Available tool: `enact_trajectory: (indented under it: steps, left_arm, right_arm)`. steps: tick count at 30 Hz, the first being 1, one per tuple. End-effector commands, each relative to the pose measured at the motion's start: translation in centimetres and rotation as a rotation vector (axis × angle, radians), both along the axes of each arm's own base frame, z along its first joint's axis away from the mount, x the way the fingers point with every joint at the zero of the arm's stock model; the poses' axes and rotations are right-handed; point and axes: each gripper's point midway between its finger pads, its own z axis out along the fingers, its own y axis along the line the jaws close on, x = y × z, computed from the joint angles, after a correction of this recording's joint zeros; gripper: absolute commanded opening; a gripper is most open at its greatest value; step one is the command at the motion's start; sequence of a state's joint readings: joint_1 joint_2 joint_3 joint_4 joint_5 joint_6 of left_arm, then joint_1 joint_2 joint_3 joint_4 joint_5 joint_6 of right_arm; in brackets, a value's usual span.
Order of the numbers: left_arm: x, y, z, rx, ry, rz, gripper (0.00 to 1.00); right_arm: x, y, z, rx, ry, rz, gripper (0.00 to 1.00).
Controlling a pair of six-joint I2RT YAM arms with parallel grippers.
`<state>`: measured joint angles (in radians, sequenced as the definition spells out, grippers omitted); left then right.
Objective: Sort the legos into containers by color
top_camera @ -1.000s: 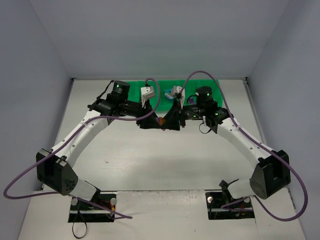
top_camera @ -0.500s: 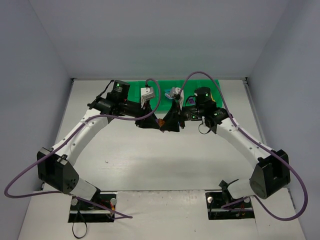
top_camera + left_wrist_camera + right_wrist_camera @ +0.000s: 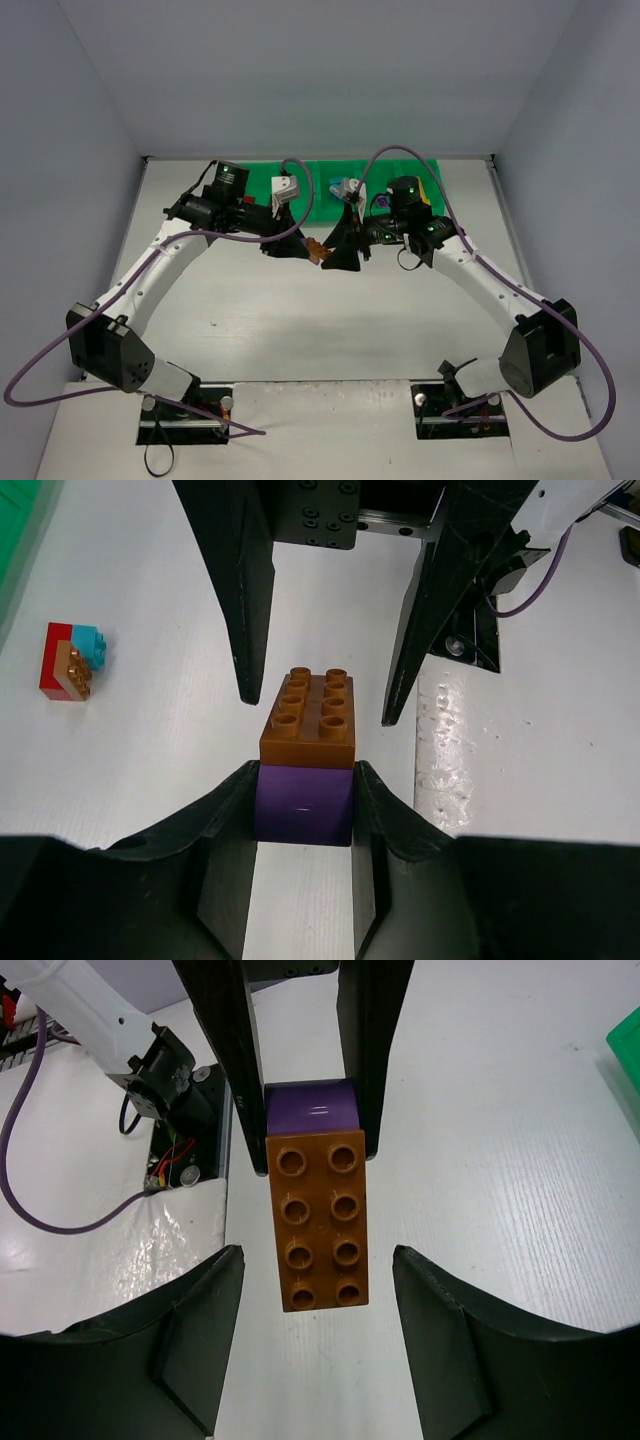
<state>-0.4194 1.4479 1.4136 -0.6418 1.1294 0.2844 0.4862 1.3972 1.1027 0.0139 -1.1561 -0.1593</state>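
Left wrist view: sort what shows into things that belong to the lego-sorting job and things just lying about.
Job:
brown brick stacked on purple brick
left gripper, shut on the purple brick
right gripper, open astride the brown brick
red, brown and cyan stack
green tray, corner only

Just there:
purple cable
table

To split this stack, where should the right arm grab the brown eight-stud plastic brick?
Take the brown brick by its long side walls near its free end, coming lengthwise, opposite the left fingers clamping the purple plastic block. The open right fingers flank those walls.
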Motion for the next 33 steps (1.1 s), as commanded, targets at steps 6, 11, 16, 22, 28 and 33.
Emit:
enact_trajectory:
  steps: [6,11,16,22,28,33]
  left_arm:
    - [-1.1,0.0,2.7,-0.068,-0.089,-0.052,0.0]
    - [-1.2,0.0,2.6,-0.068,-0.081,-0.055,0.0]
    - [-1.2,-0.1,2.1,-0.062,-0.062,-0.055,0.0]
    - [-1.1,0.0,0.3,-0.027,-0.008,-0.044,0.0]
    - [-0.4,0.9,-2.8,0.089,0.064,0.018,0.0]
    - [-0.1,1.5,-5.1,0.161,0.113,0.059,0.0]
  right_arm:
    - [0.1,0.8,1.2,0.029,-0.053,0.035,0.54]
    - [0.3,1.1,1.1,0.027,-0.056,0.041,0.43]
    - [0.7,1.3,1.1,0.021,-0.065,0.03,0.29]
    - [1.1,1.3,1.5,0.021,-0.082,0.017,0.06]
    - [1.6,0.6,1.9,0.012,-0.097,-0.029,0.0]
    - [2.7,-0.4,2.0,-0.005,-0.113,-0.09,0.0]
